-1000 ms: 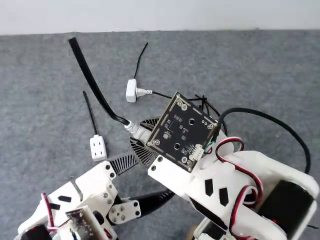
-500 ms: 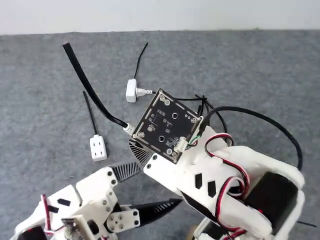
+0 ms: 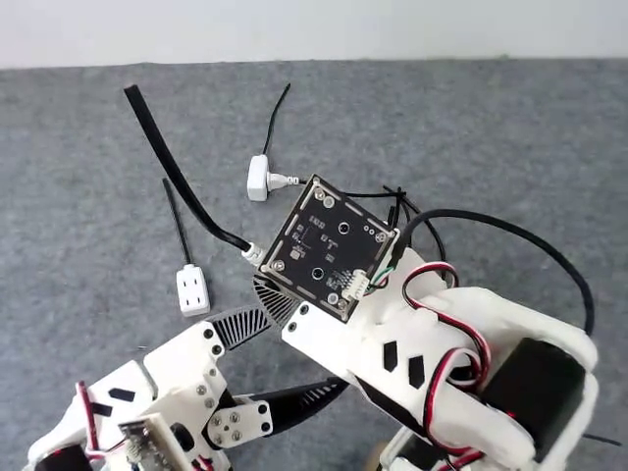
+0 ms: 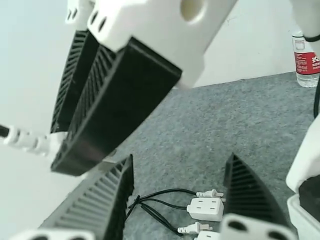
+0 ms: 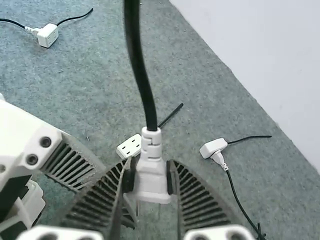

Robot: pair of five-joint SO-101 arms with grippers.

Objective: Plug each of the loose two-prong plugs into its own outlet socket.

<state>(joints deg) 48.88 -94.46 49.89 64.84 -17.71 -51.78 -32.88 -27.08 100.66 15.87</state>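
Note:
My right gripper (image 5: pixel 150 169) is shut on a white two-prong plug (image 5: pixel 150 176) whose thick black cable (image 5: pixel 137 65) runs away over the grey carpet. In the high view this plug (image 3: pixel 255 253) sits just right of a white outlet socket (image 3: pixel 192 289) with a thin black cord. Farther back lies a second white socket (image 3: pixel 257 178) with a small plug (image 3: pixel 285 181) at its side. My left gripper (image 4: pixel 181 159) is open and holds nothing, low beside the right arm. Beyond it on the carpet lie another socket (image 4: pixel 206 208) and two small plugs (image 4: pixel 210 193).
The right arm's camera board (image 3: pixel 329 247) and white body cover the middle of the table in the high view. A pale wall (image 3: pixel 314 29) borders the carpet at the back. A bottle (image 4: pixel 306 57) stands by the wall. One more socket (image 5: pixel 47 35) lies far off.
The right arm has shifted left and back with the plug, swinging the black cable's far end left. The left gripper has drifted slightly while staying open.

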